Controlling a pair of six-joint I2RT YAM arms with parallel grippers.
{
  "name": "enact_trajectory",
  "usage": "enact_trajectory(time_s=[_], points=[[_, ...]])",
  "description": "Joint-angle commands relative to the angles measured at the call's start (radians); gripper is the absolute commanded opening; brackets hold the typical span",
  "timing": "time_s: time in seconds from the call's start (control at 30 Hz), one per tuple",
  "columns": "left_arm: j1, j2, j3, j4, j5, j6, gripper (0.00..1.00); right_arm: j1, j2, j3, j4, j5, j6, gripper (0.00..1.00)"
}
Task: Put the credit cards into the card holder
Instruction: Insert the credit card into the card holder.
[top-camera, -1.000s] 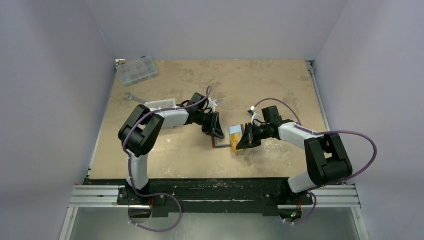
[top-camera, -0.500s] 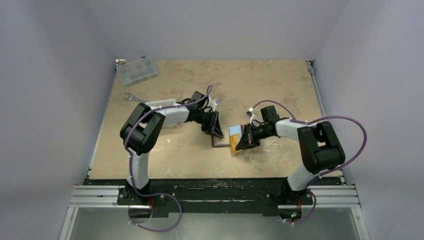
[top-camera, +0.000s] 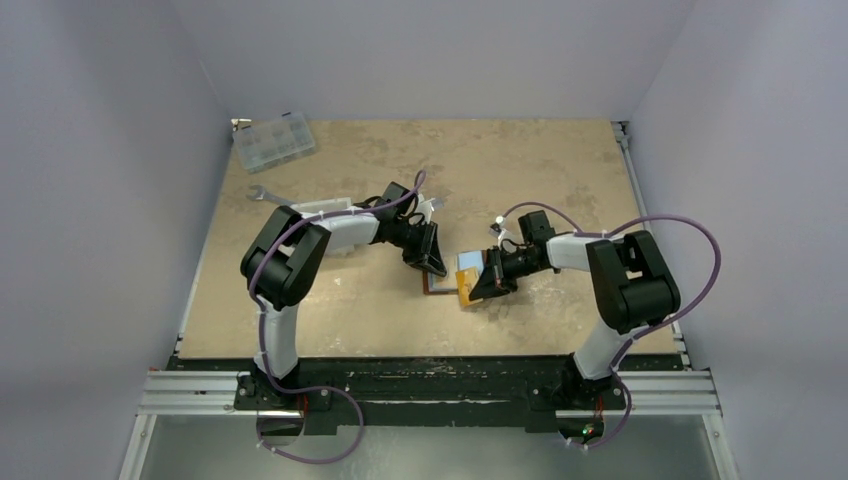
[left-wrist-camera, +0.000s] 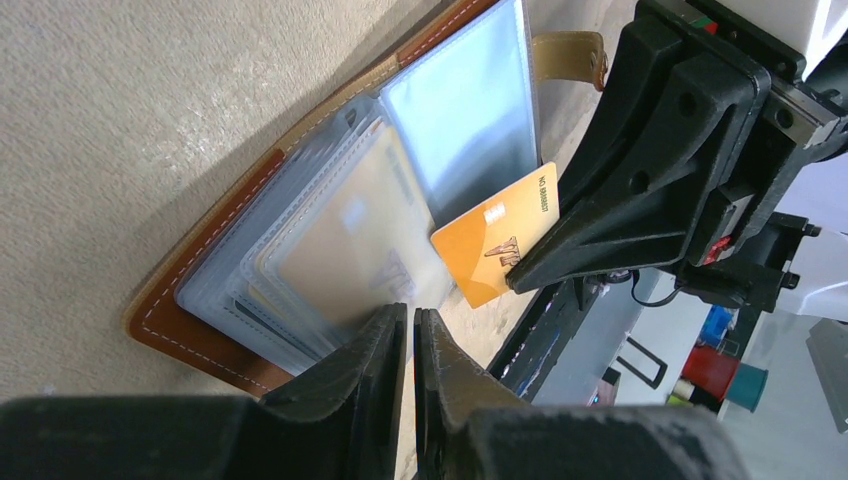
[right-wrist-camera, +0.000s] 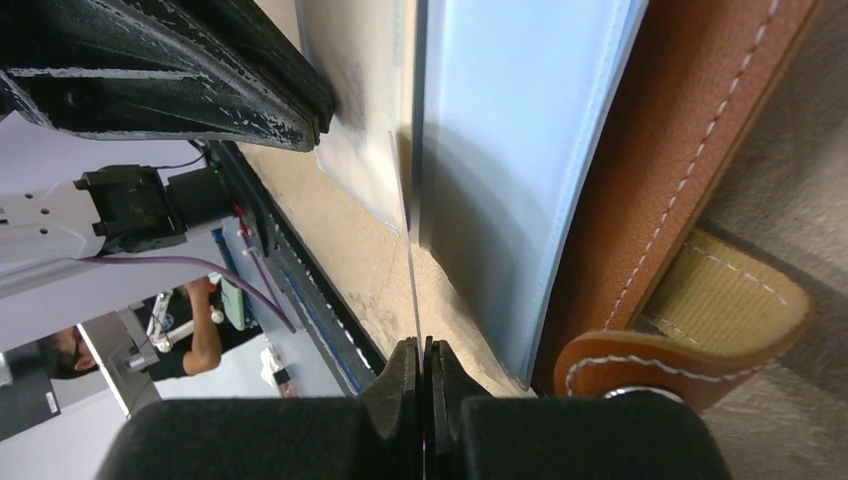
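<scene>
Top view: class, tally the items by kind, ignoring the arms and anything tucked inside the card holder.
clear compartmented box: 1
silver wrench: 1
white tray: 1
brown card holder: 1
orange card: 1
Total: 5

Right arm (top-camera: 620, 280) swung inward, orange card (top-camera: 468, 289) seemingly edging left.

card holder (top-camera: 450, 280) lies on the table (top-camera: 520, 170) between left hand (top-camera: 437, 268) and right hand (top-camera: 478, 290)
</scene>
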Motion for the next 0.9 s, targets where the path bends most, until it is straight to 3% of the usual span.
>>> enact_trajectory(time_s=[0.0, 0.37, 0.87], points=[[0.013, 0.058, -0.016, -0.102, -0.163, 0.083, 0.14, -0.001, 0.018, 0.043, 0.01, 0.001, -0.016, 0.0], [0.013, 0.059, -0.023, -0.119, -0.197, 0.104, 0.14, -0.001, 0.103, 0.115, -0.021, 0.011, -0.034, 0.0], [0.012, 0.059, -0.019, -0.131, -0.212, 0.117, 0.14, -0.025, 0.076, 0.096, -0.045, 0.092, -0.032, 0.0]])
